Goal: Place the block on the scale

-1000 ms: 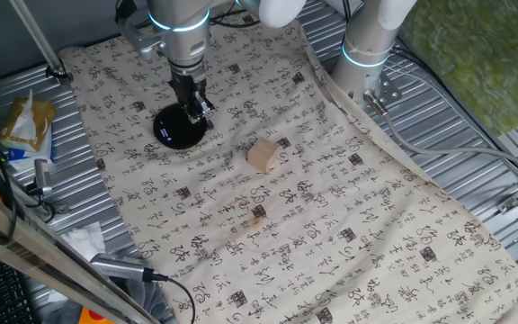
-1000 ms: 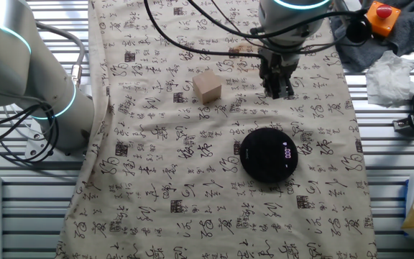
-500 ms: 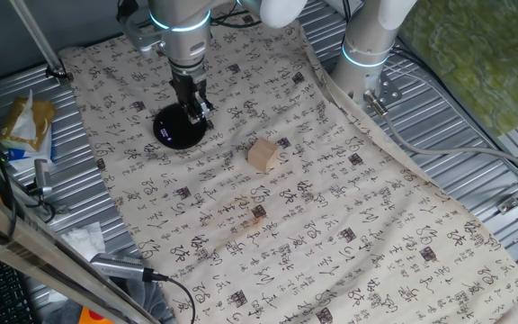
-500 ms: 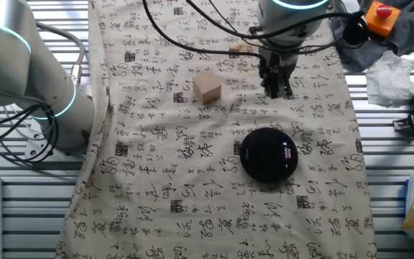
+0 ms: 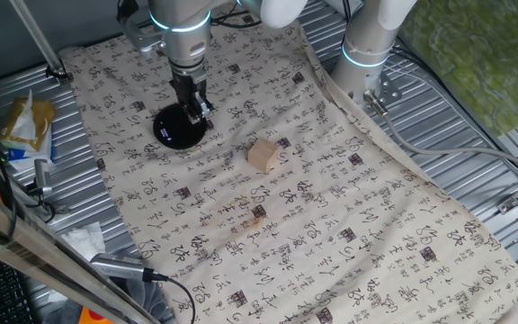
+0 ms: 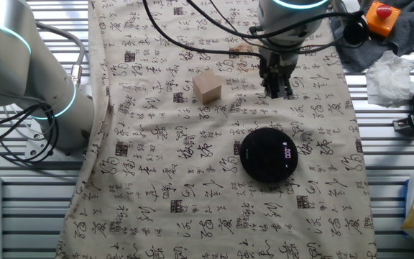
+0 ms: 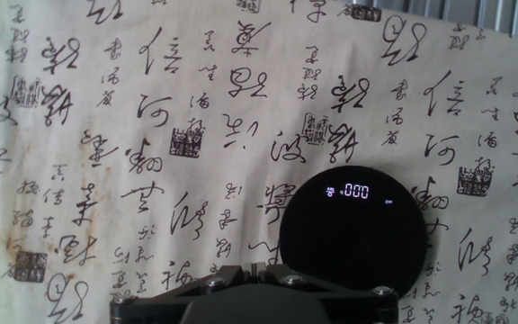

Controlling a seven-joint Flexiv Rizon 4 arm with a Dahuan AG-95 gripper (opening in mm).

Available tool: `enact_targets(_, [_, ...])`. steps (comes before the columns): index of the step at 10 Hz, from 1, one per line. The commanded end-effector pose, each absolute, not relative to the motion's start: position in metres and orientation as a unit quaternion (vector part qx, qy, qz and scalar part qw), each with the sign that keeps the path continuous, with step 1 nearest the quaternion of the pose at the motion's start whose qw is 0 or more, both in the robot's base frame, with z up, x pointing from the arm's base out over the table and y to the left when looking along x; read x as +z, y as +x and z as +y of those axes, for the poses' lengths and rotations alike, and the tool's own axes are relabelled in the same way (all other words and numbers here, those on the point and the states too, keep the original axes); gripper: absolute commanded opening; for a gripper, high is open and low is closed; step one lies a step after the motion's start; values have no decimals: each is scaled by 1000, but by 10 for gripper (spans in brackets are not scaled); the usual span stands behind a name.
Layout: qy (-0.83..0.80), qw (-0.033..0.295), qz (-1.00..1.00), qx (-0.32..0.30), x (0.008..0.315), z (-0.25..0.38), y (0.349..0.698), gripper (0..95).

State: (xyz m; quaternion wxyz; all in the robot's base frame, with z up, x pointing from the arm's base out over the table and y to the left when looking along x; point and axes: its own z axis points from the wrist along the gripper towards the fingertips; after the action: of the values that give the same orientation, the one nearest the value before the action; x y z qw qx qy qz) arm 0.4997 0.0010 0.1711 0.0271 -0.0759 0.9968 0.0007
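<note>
The block (image 5: 262, 155) is a small tan wooden cube lying on the patterned cloth, also seen in the other fixed view (image 6: 208, 88); it is out of the hand view. The scale (image 5: 176, 129) is a flat black disc with a lit display, also in the other fixed view (image 6: 268, 154) and the hand view (image 7: 353, 232). My gripper (image 5: 195, 110) hangs above the cloth right beside the scale, well apart from the block, also seen from the other side (image 6: 277, 88). In the hand view its fingers (image 7: 254, 267) meet, shut and empty.
The cloth (image 5: 331, 234) covers the table. A second robot base (image 5: 367, 54) stands at its edge. A yellow packet (image 5: 25, 126), cables and tissue (image 6: 394, 72) lie on the ribbed metal beside the cloth, with an orange box with a red button (image 6: 381, 16).
</note>
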Motion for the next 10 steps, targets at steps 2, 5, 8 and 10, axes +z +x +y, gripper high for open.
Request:
enact_targets(2, [-62, 28, 998, 2, 171, 1, 499, 0])
enact_targets(5, [-49, 27, 998, 3, 171, 2, 499, 0])
enact_targets(8, [-56, 27, 998, 2, 171, 2, 499, 0])
enact_targets(10, [-62, 27, 998, 1, 171, 2, 499, 0])
